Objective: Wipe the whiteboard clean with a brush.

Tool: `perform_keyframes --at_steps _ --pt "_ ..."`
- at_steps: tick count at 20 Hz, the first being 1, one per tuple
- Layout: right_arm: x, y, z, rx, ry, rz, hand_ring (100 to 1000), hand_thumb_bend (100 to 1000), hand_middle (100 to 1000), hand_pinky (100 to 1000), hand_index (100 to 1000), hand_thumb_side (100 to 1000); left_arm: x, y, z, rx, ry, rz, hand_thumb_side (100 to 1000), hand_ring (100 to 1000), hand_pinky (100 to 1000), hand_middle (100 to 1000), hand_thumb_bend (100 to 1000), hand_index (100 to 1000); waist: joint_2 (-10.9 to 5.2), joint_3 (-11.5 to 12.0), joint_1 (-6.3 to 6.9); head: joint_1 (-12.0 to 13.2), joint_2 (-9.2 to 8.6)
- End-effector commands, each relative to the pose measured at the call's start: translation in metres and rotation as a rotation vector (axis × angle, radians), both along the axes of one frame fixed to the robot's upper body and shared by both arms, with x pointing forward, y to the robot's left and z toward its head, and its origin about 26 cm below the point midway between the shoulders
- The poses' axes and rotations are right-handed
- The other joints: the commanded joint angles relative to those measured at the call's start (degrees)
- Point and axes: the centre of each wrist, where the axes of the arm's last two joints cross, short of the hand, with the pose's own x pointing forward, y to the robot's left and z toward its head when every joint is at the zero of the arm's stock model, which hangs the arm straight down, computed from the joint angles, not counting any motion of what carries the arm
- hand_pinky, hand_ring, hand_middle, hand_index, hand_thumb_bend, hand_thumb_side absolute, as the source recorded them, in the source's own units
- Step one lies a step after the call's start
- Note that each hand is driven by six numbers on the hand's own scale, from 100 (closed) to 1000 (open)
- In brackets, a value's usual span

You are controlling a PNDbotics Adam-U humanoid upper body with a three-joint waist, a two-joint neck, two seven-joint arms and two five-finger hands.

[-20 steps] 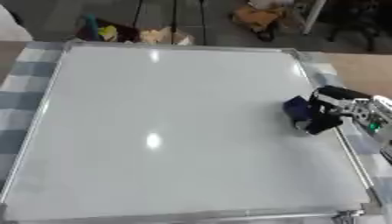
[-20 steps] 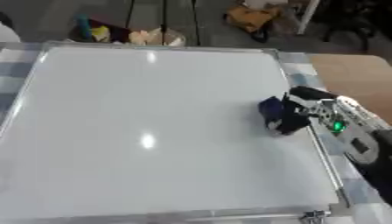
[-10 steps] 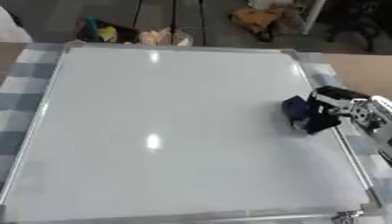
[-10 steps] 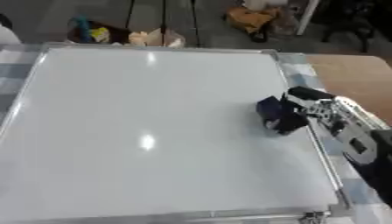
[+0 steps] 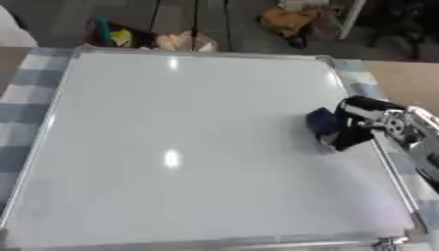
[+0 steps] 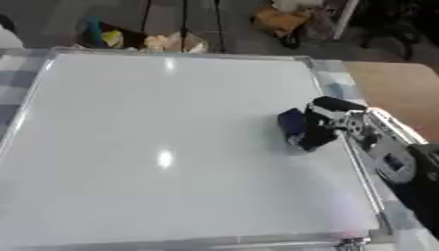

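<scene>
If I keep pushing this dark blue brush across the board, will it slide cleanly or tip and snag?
The brush looks low and blocky, so it will probably slide rather than tip. The whiteboard is glossy with light reflections, so drag is likely small. The right hand curls round it near the frame edge, where it might snag.

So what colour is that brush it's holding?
Dark blue brush, clearest in the left eye view.

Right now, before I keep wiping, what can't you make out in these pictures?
- Brush: mostly covered by the right robot hand; its wiping face is hidden in both views.
- Whiteboard: any faint marks are too blurred to tell.
- Left robot hand: in neither view.
- Right arm: cut off by the right edge.
</scene>
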Motion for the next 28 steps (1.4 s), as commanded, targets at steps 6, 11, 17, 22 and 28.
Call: perform_keyframes --at_steps 6,11,17,22,28 --pt "-0.003 0.008 0.01 -0.041 -0.017 0.031 698 100 404 674 451 463 -0.003 0.0 0.008 0.004 -0.031 -0.005 929 707 376 606 137 582 -1.2 0.1 0.1 -0.1 -0.27" --pt "-0.004 0.003 0.006 -0.06 -0.013 0.003 705 100 418 681 449 467 -0.003 0.001 0.008 0.005 -0.032 -0.003 928 707 376 606 136 582 -1.18 0.1 0.12 0.1 -0.28" --pt "-0.005 -0.005 0.004 -0.081 -0.021 -0.037 709 100 421 689 408 474 -0.003 0.001 0.008 0.006 -0.031 0.0 929 707 376 606 136 582 -1.15 -0.2 0.16 0.2 -0.29" --pt "-0.006 -0.015 0.001 -0.085 -0.02 -0.075 713 100 425 693 379 510 -0.003 0.002 0.007 0.007 -0.029 0.002 928 707 374 607 134 581 -1.13 -0.3 0.3 0.2 -0.45" --pt "-0.009 -0.025 -0.001 -0.09 -0.024 -0.114 716 100 429 700 368 529 -0.003 0.002 0.006 0.008 -0.029 0.004 929 708 373 607 133 580 -1.1 -0.4 0.44 0.2 -0.78"
